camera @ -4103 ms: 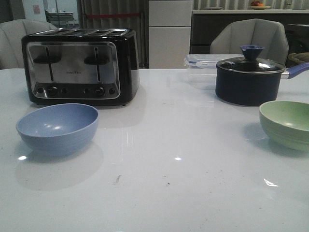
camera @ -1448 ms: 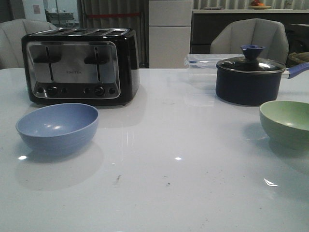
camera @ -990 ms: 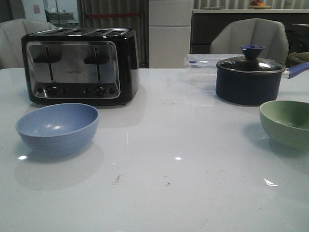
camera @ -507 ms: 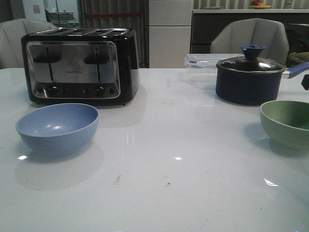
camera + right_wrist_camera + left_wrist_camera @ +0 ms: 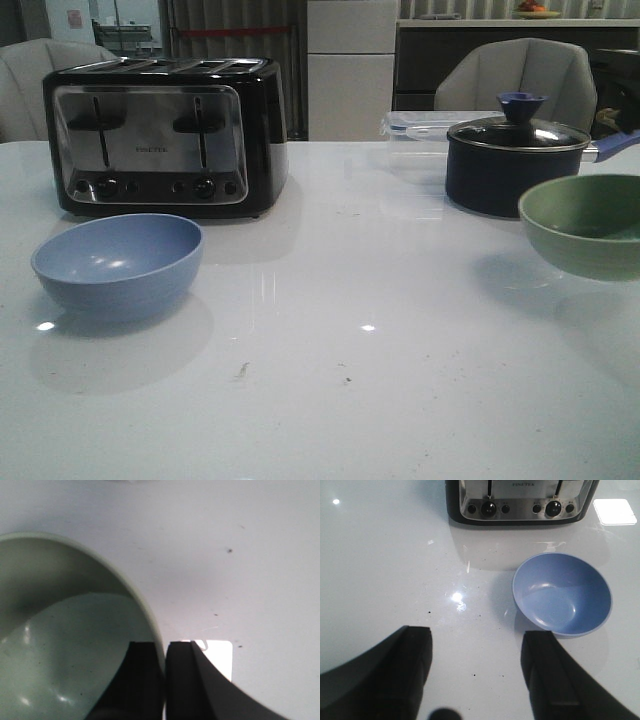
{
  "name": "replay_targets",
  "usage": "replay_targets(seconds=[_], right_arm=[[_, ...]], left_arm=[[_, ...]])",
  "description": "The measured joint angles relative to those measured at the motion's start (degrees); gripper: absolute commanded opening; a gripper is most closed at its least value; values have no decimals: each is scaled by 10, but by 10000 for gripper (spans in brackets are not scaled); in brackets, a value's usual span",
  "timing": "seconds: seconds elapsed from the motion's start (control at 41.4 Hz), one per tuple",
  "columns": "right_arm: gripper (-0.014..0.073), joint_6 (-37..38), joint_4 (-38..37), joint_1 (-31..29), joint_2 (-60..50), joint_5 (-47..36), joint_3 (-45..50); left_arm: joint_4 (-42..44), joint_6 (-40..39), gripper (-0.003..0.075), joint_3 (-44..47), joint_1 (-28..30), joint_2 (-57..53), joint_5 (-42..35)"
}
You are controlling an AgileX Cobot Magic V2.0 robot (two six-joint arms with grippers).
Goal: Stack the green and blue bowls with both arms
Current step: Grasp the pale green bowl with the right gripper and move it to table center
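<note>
Front view, toaster (image 5: 165,135) behind blue bowl (image 5: 117,264), saucepan (image 5: 515,162)

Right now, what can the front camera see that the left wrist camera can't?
Only the front view shows the green bowl, the navy saucepan, the clear container and the chairs. Only the left wrist view shows the left gripper, open, on the near side of the bowl. Both show the blue bowl and the toaster on the white table.
</note>
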Motion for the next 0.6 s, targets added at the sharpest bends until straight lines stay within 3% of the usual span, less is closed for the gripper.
replay_targets(seconds=[0.338, 0.603], right_arm=[[52, -4, 28, 191, -32, -8, -5], [52, -4, 71, 282, 17, -46, -5]], left_arm=[[0, 0, 454, 0, 0, 0, 0], [0, 0, 454, 0, 0, 0, 0]])
